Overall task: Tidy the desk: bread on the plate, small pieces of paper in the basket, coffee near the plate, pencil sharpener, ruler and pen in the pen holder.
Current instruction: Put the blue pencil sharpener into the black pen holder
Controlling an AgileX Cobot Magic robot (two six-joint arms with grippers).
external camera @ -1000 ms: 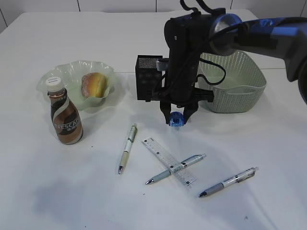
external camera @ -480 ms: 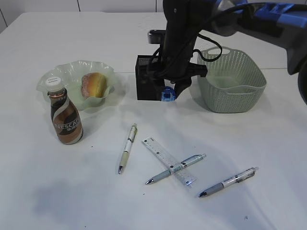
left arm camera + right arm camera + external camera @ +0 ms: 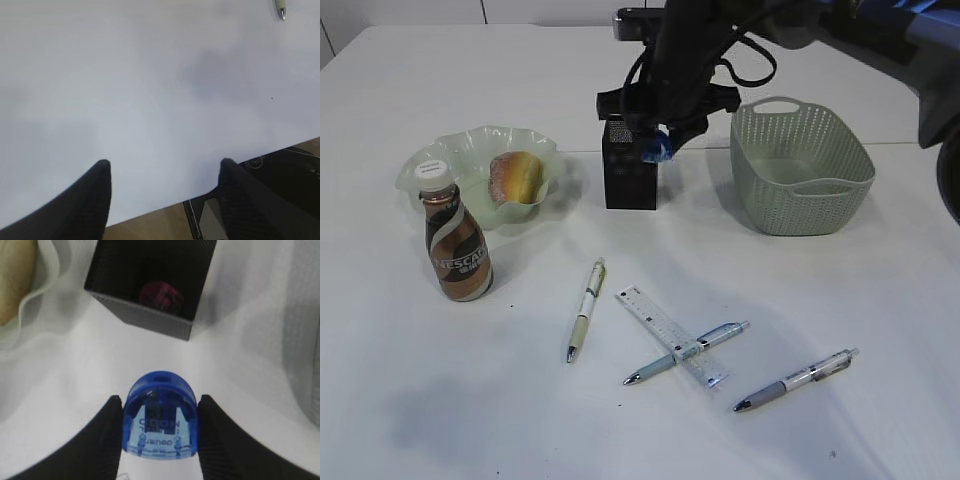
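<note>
Fingers (image 3: 106, 435) of the right arm are clamped on a blue translucent plastic pencil sharpener (image 3: 160, 415), held in front of the black square mesh pen holder (image 3: 630, 165).

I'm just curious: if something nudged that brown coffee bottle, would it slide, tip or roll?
The coffee stands upright, tall on a narrow base, so a high push would likely tip it. Its body looks round, so once down it would probably roll, perhaps toward the plate touching or almost touching it. A low push might just slide it on the smooth desk.
</note>
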